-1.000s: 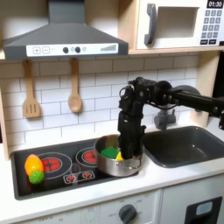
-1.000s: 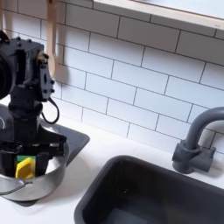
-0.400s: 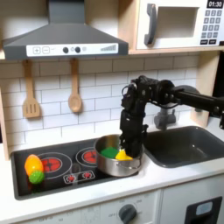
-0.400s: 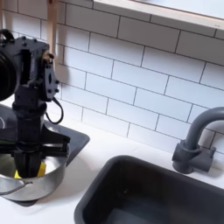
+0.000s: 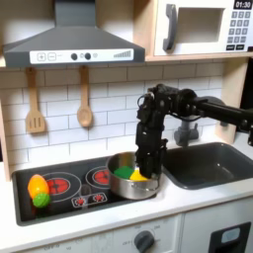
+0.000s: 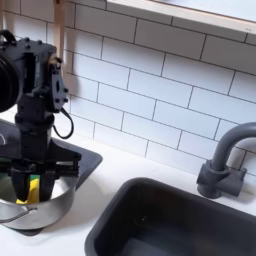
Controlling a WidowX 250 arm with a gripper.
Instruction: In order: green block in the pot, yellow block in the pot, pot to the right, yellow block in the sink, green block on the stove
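The sink [image 5: 203,163] fills the right of both exterior views, empty. The stove [image 5: 61,188] lies lower left in the first exterior view, with the pot [image 5: 131,178] on its right edge. The tool [image 6: 31,186] reaches down into the pot, its fingers either side of the yellow block [image 6: 33,189]; whether they pinch it I cannot tell. The block lies tilted. The green block [image 5: 124,172] lies beside it. A loose pinch could drop the yellow block, or a finger could snag the rim and drag the pot.

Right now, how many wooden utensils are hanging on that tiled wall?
2: a slotted spatula at the first exterior view's left and a spoon just right of it, both below the hood.
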